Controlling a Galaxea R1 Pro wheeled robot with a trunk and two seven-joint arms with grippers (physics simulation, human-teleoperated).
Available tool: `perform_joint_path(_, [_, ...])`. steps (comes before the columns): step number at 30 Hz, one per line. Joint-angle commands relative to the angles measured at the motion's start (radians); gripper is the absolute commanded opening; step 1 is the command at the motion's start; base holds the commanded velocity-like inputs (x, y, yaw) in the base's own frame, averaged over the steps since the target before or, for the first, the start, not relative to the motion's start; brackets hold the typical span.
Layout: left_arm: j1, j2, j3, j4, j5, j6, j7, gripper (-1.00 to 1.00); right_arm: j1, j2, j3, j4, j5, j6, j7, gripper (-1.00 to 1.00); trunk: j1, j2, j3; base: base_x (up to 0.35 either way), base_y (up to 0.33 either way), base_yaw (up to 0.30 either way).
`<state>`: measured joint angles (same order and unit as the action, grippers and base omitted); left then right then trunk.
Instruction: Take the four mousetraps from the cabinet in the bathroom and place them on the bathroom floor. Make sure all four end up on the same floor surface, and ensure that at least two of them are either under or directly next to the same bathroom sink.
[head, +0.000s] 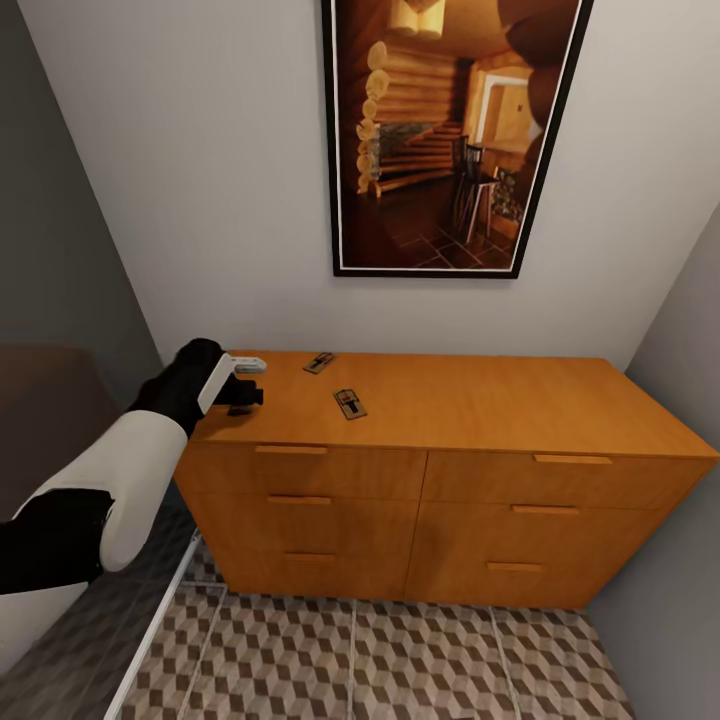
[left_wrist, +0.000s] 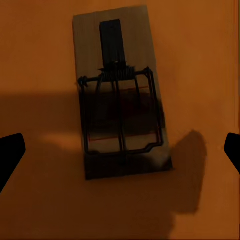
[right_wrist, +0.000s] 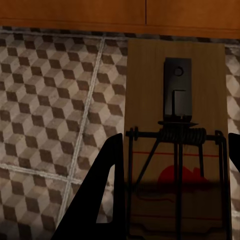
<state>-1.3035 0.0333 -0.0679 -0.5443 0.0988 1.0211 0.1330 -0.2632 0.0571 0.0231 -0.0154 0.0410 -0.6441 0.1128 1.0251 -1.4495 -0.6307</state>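
Cabinet (head: 440, 470) of orange wood with six drawers stands against a white wall in my head view, under a framed picture of a log cabin interior (head: 452, 130). Three mousetraps lie on its top, apart from each other: one near the back edge (head: 319, 362), one closer to the front (head: 350, 404), one under my left gripper. My left arm reaches over the top's left end, its left gripper (head: 243, 381) hanging above the wood, left of the other two traps. The bathroom floor (head: 400, 660) with its cube-pattern tiles spreads below the cabinet front.

Left wrist view: I look straight down on a mousetrap (left_wrist: 120, 95) lying flat on the orange top, spring bar and wire frame showing. The two dark fingertips (left_wrist: 10, 155) sit at opposite edges, so these jaws are wide apart, touching nothing.

Right wrist view: a mousetrap (right_wrist: 175, 140) with a red mouse print sits between the dark fingers (right_wrist: 100, 200) of my right gripper (right_wrist: 172, 200); the jaws are clamped on it, above the patterned tiles, with the cabinet's base beyond
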Motion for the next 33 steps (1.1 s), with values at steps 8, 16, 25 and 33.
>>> perform_joint_path(8, [-0.001,-0.017,-0.035,0.010,0.010,0.004,0.008,1.00,-0.001,0.000,0.001,0.000,0.002,-0.003,0.001,-1.00,0.000,0.000,-0.002,0.000,0.000,0.000])
perform_joint_path(16, [-0.001,-0.022,-0.045,0.015,0.010,0.003,0.008,1.00,-0.001,0.000,0.001,0.001,0.002,-0.003,0.001,-1.00,0.000,0.000,-0.002,0.000,0.000,0.000])
perform_joint_path(25, [-0.001,-0.019,-0.046,0.015,0.010,0.002,0.008,1.00,-0.001,0.001,0.001,0.001,0.002,-0.003,0.001,-1.00,0.000,0.000,-0.002,0.000,0.000,0.000])
perform_joint_path(33, [-0.001,-0.013,-0.046,0.015,0.010,0.002,0.008,1.00,-0.001,0.001,0.001,0.001,0.002,-0.003,0.001,-1.00,0.000,0.000,-0.002,0.000,0.000,0.000])
